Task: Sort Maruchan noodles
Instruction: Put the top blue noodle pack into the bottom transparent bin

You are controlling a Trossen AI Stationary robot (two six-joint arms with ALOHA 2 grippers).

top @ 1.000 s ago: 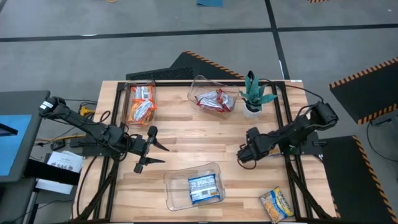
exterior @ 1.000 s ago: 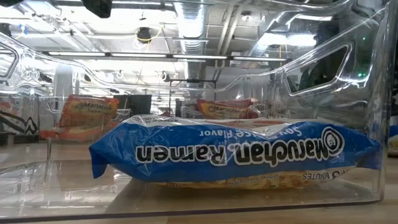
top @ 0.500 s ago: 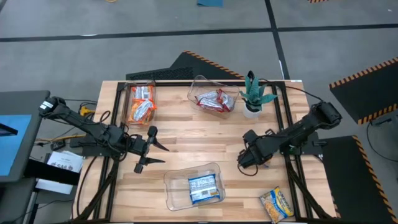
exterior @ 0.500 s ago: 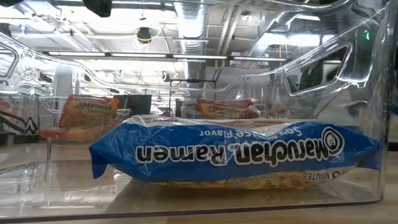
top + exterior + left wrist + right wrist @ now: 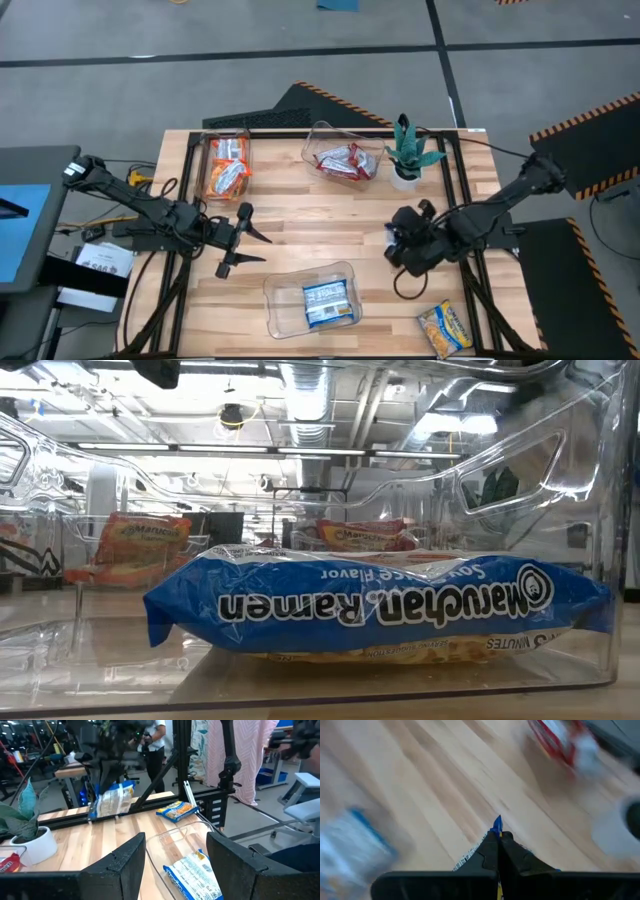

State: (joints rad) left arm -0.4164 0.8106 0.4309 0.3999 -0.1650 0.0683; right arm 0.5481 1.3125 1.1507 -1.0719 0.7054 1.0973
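My right gripper (image 5: 403, 247) stands over the table's right half, shut on a yellow-and-blue Maruchan packet (image 5: 112, 800) that hangs under it in the left wrist view. My left gripper (image 5: 260, 248) waits open at the table's left, touching nothing. A second yellow packet (image 5: 444, 328) lies flat at the near right corner. A blue packet (image 5: 325, 301) lies flat in the near clear bin (image 5: 285, 285). Orange packets (image 5: 228, 167) fill the far left bin, and red packets (image 5: 347, 160) lie in the far middle bin. My right gripper pinches an edge of the yellow-and-blue packet (image 5: 497, 824) between its two shut fingers (image 5: 512, 852), which come at it from above. The packet hangs upright below the fingers (image 5: 114, 807) and looks clear of the table top.
A potted plant (image 5: 405, 152) stands at the far right, beside the red bin (image 5: 318, 140). Bare wood (image 5: 320, 225) lies between the two grippers. Black frame rails (image 5: 465, 210) run along the table's left and right sides.
My right arm has risen, and its gripper has shifted slightly toward the table's middle over the same stretch of wood. The left arm and the packets in the bins have stayed still.
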